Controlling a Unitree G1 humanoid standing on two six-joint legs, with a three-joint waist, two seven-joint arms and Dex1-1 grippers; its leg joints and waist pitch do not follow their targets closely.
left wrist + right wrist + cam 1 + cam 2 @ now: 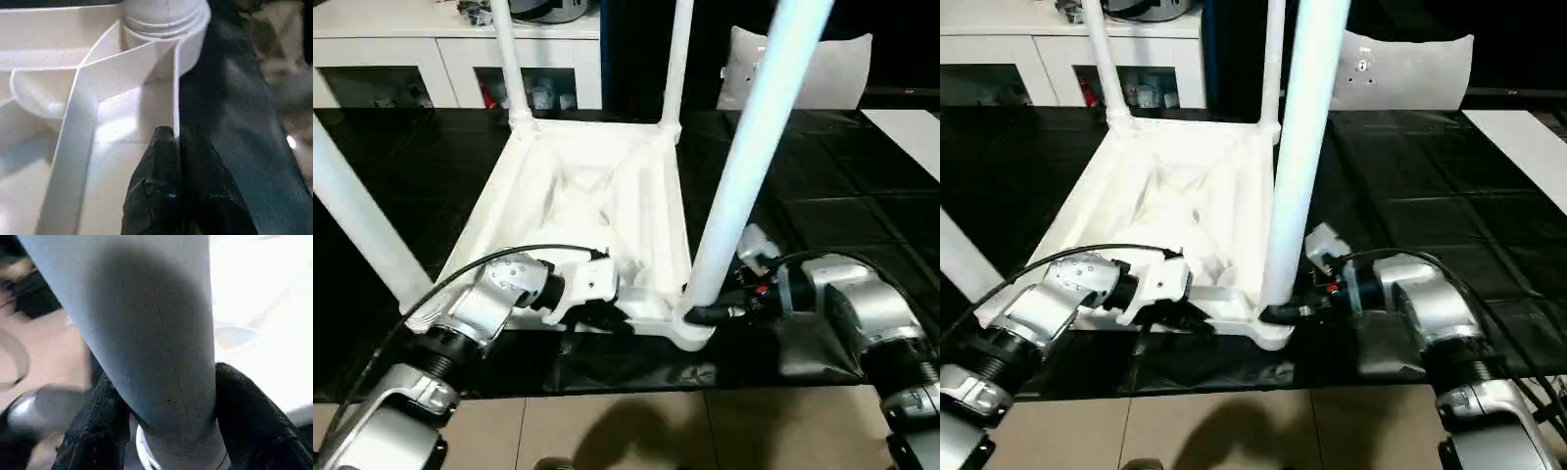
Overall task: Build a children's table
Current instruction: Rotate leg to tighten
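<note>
Left fingers [168, 161]: in the left wrist view they are pressed together on the thin upright rim of the tabletop [122, 112], one finger on each side of the wall, beside a round corner socket [164, 22] with a leg seated in it.
Right fingers [161, 431]: in the right wrist view the two black fingers stand apart on either side of the near-right leg [146, 333], low on the tube and touching it on both sides.
Left eye view, tabletop [597, 196]: it lies upside down on the black surface [822, 215], ribbed underside up, with all four legs standing in its corner sockets.
Left eye view, arms: the left gripper [597, 311] sits on the near edge of the tabletop; the right gripper [705, 315] is at the base of the near-right leg [744, 166].
Right eye view, surroundings: a white cabinet [1028, 49] stands behind the surface, and a grey pillow [1410, 69] lies at the far right.
</note>
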